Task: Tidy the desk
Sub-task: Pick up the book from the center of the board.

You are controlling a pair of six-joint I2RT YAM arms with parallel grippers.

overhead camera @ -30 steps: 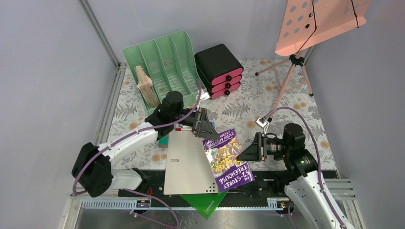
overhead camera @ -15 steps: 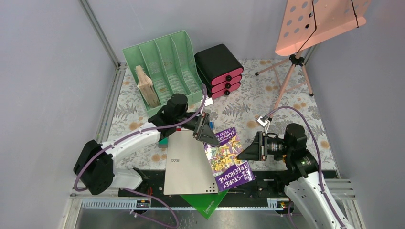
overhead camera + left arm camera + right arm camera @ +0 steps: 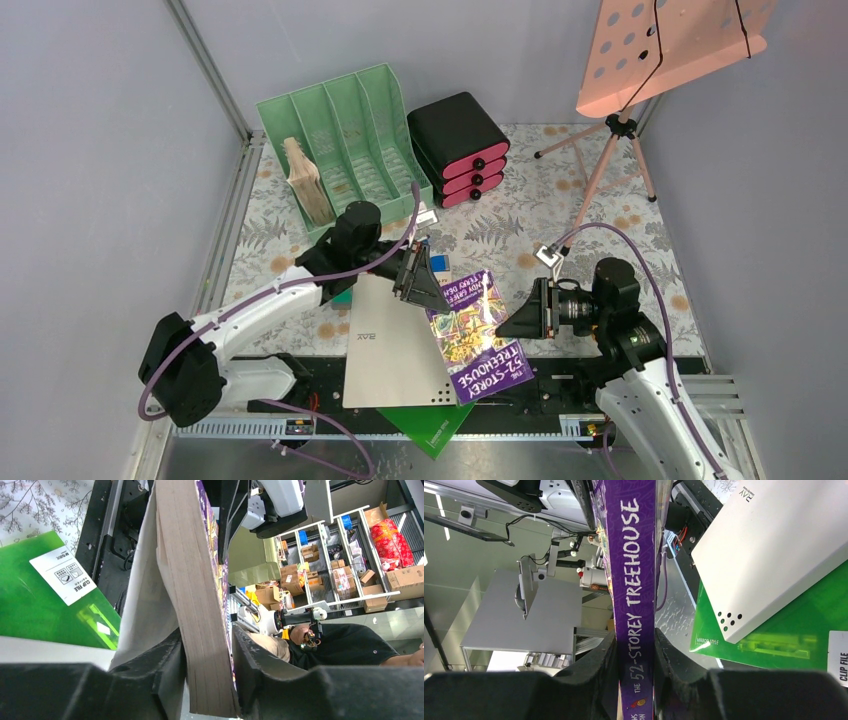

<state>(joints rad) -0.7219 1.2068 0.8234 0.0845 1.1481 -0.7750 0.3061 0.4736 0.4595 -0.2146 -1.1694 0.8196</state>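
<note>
A purple book (image 3: 478, 335), "The 52-Storey Treehouse", is held tilted above the desk (image 3: 560, 200) between both grippers. My left gripper (image 3: 421, 282) clamps its far upper corner. In the left wrist view the page block (image 3: 197, 580) sits between the jaws of that gripper (image 3: 207, 647), with both fingers against it. My right gripper (image 3: 516, 318) grips the right side. In the right wrist view the purple spine (image 3: 631, 605) is pinched between the pads of the right gripper (image 3: 635, 652).
A flat white slab (image 3: 390, 345) lies under the book's left edge, on a green clip file (image 3: 432, 425) over the black rail. A mint-green file rack (image 3: 345, 135) holding a tan book (image 3: 305, 180), a black drawer box (image 3: 458, 140) and a pink stand on a tripod (image 3: 610, 150) stand at the back.
My left gripper moved level towards the near edge onto the book's far corner, and its jaws closed from wide open onto it. The right gripper kept its hold without moving.
</note>
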